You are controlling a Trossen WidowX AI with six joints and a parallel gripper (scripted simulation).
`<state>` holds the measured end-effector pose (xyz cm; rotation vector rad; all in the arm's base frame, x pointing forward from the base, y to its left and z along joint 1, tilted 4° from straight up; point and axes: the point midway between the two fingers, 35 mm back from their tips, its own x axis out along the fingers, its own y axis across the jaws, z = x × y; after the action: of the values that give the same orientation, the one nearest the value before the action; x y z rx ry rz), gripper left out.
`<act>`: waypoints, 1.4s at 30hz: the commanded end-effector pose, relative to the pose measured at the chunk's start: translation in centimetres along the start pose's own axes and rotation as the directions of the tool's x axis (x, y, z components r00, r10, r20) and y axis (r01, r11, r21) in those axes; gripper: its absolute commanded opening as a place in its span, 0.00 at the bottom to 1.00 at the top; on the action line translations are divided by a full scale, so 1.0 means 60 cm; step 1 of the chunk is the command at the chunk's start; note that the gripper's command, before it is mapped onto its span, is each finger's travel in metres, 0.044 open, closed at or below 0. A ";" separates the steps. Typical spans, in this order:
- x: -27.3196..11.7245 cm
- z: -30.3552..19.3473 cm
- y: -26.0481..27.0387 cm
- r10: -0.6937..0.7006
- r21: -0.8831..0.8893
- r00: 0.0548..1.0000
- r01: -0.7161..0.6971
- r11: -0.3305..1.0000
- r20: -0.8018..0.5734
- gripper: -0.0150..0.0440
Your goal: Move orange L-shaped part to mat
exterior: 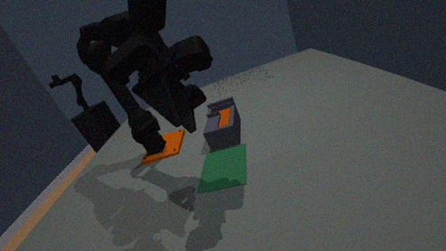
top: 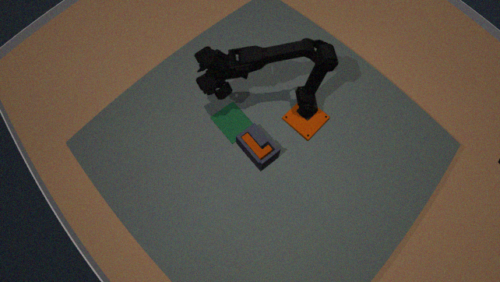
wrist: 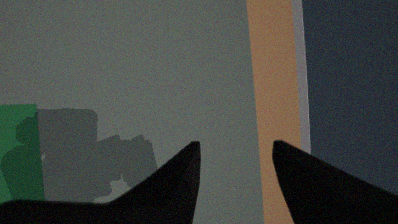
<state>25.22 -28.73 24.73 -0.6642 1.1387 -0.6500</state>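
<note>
The orange L-shaped part [top: 251,143] [exterior: 225,118] lies in its pocket in the grey tray [top: 255,130] [exterior: 223,138]; no raised end shows. Its L-shaped end is on the side away from the green mat [top: 234,124] [exterior: 225,166] [wrist: 18,112], its straight end toward the mat. The mat lies flat beside the tray with nothing on it but the arm's shadow. My gripper [wrist: 236,149] is partly open with nothing between its fingertips. It is up in the air on the mat's side of the tray; the part and tray are out of the wrist view.
The arm's orange base plate [top: 308,131] [exterior: 176,144] is on the table near the tray. The arm reaches from it above the table and casts a wide shadow beside the mat. A tan border and the table's edge show at the right of the wrist view.
</note>
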 end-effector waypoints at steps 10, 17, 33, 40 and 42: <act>-0.168 0.127 0.296 0.552 0.118 0.833 -0.552 0.825 0.039 0.56; -0.298 0.100 0.415 0.710 0.184 0.692 -0.687 0.703 -0.130 0.56; -0.318 0.070 0.483 0.732 0.219 0.646 -0.699 0.681 -0.217 0.56; -0.269 0.049 0.538 0.732 0.219 0.646 -0.698 0.681 -0.217 0.56; -0.269 0.049 0.538 0.732 0.219 0.646 -0.698 0.681 -0.217 0.56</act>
<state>27.47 4.52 11.52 0.0328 1.5021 -0.1140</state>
